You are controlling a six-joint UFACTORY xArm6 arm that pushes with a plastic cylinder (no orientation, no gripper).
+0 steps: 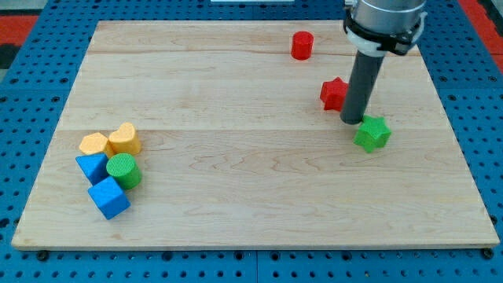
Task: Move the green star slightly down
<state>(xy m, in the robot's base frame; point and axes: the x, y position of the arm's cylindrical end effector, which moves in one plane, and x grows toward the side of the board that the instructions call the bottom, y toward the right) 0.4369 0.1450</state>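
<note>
The green star [372,133] lies on the wooden board [251,181] at the view's right, a little above mid-height. My tip [351,121] stands just to the star's upper left, close against its edge. A red star [334,93] lies just above and left of the tip, partly behind the rod.
A red cylinder [302,45] stands near the top edge. At the view's left a cluster holds two yellow blocks [110,141], a green cylinder [123,170], a blue triangular block [91,166] and a blue cube [108,197]. A blue pegboard surrounds the board.
</note>
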